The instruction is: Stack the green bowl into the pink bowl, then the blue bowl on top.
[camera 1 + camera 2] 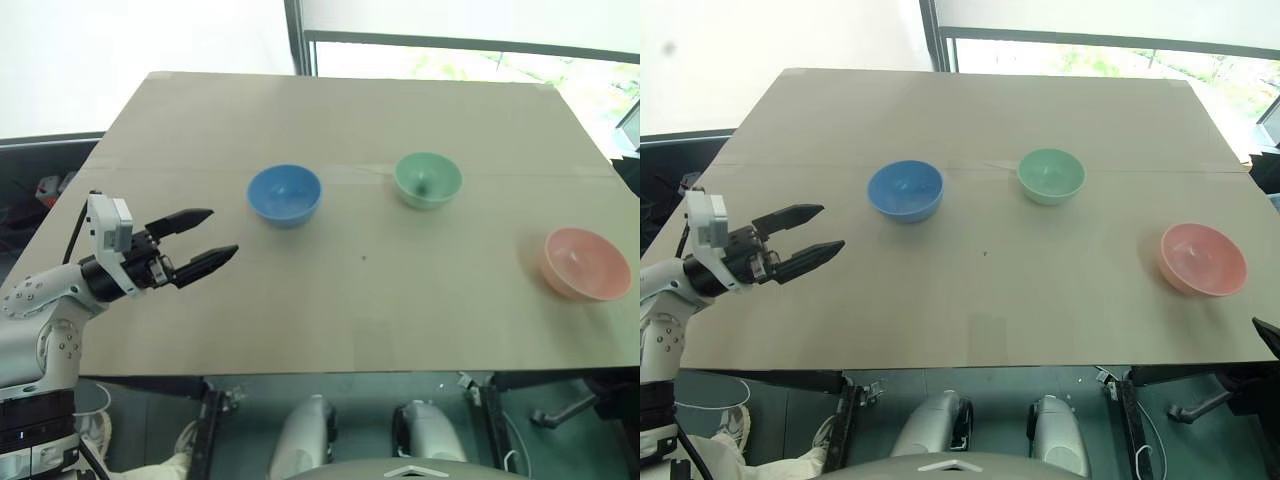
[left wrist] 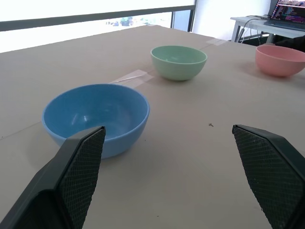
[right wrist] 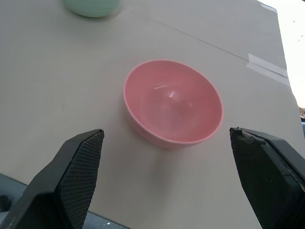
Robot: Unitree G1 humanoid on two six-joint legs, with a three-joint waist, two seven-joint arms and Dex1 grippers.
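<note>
The left gripper [image 1: 205,237] hangs over the left part of the bench [image 1: 350,310], jaws spread wide and holding nothing, pointing across toward the blue bowl [image 1: 285,194], which sits near it but apart. In the right wrist view the right gripper [image 3: 167,179] is also spread wide and empty, poised beside the pink bowl [image 3: 173,101] at the bench's right edge.

All three bowls stand upright and separate: blue to the left of centre, the green bowl [image 1: 428,179] just right of centre and a little farther back, pink well off to the right and nearer the front. Nothing is stacked yet, so the step in hand is judged to be picking up the green bowl.

To do it well, I would take the green bowl by one wall, one finger inside and one outside the rim, and lift it straight up before carrying it across. It should come down level and centred over the pink bowl and be let go only once it has settled. The pink bowl lies close to the bench's edge, so a sideways nudge could push it off.

The head views give the whole layout and spacing of the bowls. The left wrist view shows, low across the bench, a strip of tape [image 2: 128,77] between blue and green. The right wrist view looks down into the pink bowl, showing it empty.
</note>
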